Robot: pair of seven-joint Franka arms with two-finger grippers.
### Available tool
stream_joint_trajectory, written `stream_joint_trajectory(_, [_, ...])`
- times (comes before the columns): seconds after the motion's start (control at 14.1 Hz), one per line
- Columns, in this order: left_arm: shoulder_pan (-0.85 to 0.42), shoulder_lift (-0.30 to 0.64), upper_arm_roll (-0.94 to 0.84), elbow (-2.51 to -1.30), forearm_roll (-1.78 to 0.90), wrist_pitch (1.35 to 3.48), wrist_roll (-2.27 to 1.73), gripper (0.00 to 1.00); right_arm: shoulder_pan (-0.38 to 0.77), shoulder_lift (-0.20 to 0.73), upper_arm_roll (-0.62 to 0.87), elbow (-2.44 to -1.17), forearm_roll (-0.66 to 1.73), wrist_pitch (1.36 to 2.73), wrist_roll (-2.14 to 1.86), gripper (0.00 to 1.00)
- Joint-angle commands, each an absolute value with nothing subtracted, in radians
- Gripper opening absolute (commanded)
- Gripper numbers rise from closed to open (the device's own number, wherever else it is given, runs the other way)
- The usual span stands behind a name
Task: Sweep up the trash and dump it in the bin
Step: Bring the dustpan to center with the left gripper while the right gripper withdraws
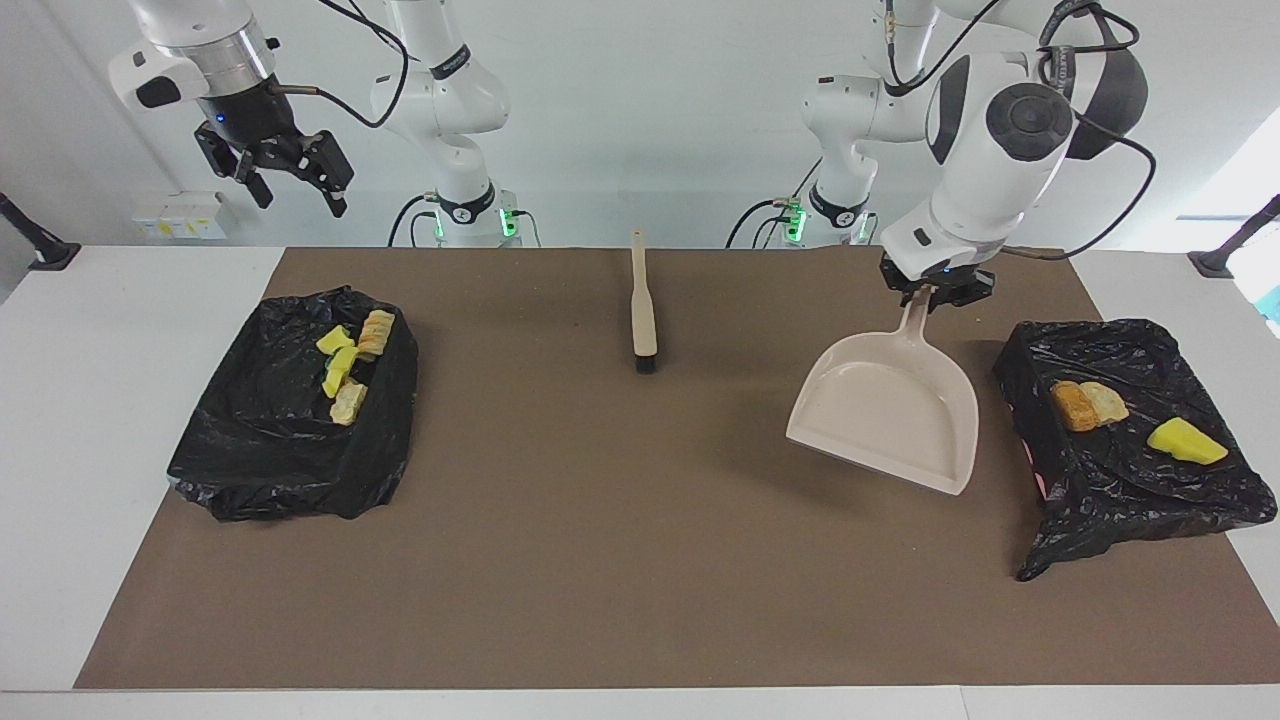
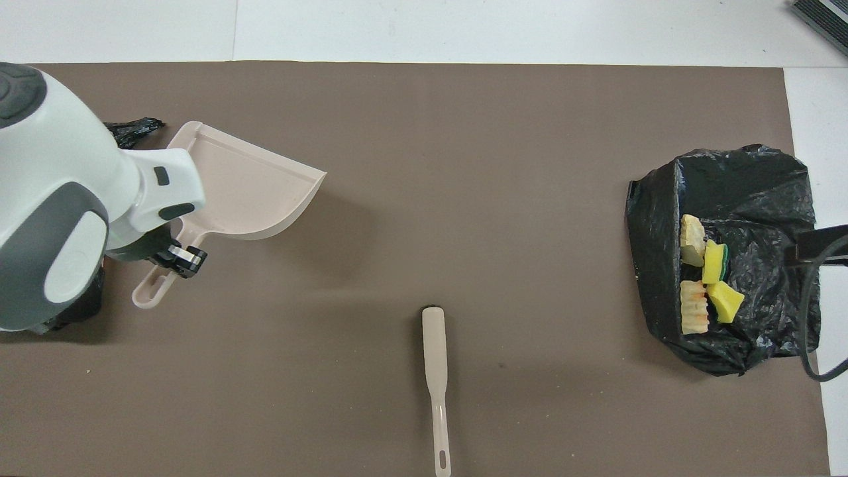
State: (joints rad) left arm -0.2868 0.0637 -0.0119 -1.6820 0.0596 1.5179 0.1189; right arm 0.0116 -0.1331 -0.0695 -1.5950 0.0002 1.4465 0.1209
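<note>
Grips the light, stiff dustpan (image 1: 885,410) by its handle in the closed left tool (image 1: 935,290), four o'clock from the brush (image 1: 643,305); holds the right tool (image 1: 300,195) wide, idle above. Finds soft, featherweight trash (image 1: 347,370) in bins (image 1: 280,450) at nine and three o'clock

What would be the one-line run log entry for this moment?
left hand: shut on dustpan, above mat | right hand: open, raised, waiting | trash: in bins | brush: on mat

- White table (image 1: 120,420) under a brown mat (image 1: 620,560), filling the frame's middle.
- Two black bin bags (image 1: 290,450) (image 1: 1130,480) at mid-left and mid-right edges.
- Brush (image 1: 643,310) at upper centre.
</note>
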Motion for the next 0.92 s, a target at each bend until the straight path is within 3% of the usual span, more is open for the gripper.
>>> stream_joint_trajectory(0.0, [-0.392, 0.08, 0.005, -1.687, 0.02, 1.571, -0.044, 0.0, 0.093, -0.158, -0.131, -1.62, 0.02, 1.45, 0.115, 1.0])
stream_joint_trajectory(0.14, [-0.471, 0.161, 0.006, -1.632, -0.011, 1.568, -0.157, 0.0, 0.191, -0.158, -0.247, -1.62, 0.018, 1.457, 0.11, 1.0])
stream_joint_trajectory(0.5, [-0.589, 0.398, 0.006, -1.409, -0.064, 1.6, -0.402, 0.0, 0.137, -0.123, -0.209, -1.577, 0.018, 1.445, 0.101, 1.0])
stream_joint_trajectory(0.64, [-0.621, 0.463, 0.006, -1.327, -0.066, 1.647, -0.478, 0.0, 0.111, -0.13, -0.18, -1.585, 0.021, 1.448, 0.103, 1.0])
stream_joint_trajectory(0.85, [-0.638, 0.483, 0.006, -1.318, -0.08, 1.702, -0.52, 0.0, 0.121, -0.144, -0.181, -1.598, 0.021, 1.447, 0.112, 1.0])
